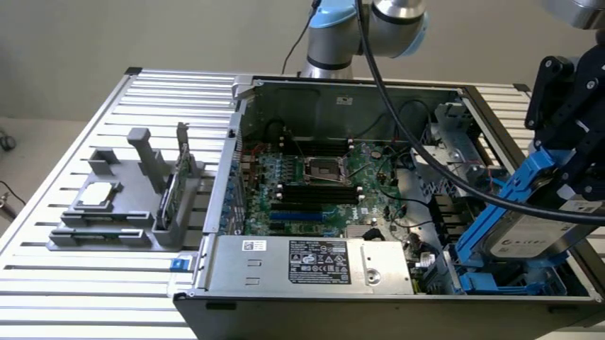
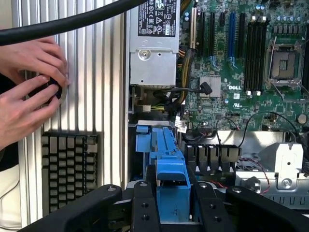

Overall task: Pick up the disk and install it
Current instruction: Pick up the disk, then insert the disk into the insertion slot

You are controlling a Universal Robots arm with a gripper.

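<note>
We have our gripper (image 2: 171, 205) clenched on the disk (image 1: 531, 239), with its black fingers (image 2: 145, 208) pressing the sides of the blue carrier. The disk hangs tilted under the gripper, inside the open computer case (image 1: 331, 95) and just above the blue drive bay (image 1: 482, 283). Past the gripper sit the power supply (image 1: 312, 262) and the motherboard (image 1: 321, 184). Outside the case, a person's hands (image 2: 26, 108) work near a keyboard (image 2: 67, 169).

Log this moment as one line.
gripper: shut on disk | disk pose: tilted, lower end inside open computer case, exterior view's right | seated: not yet
</note>
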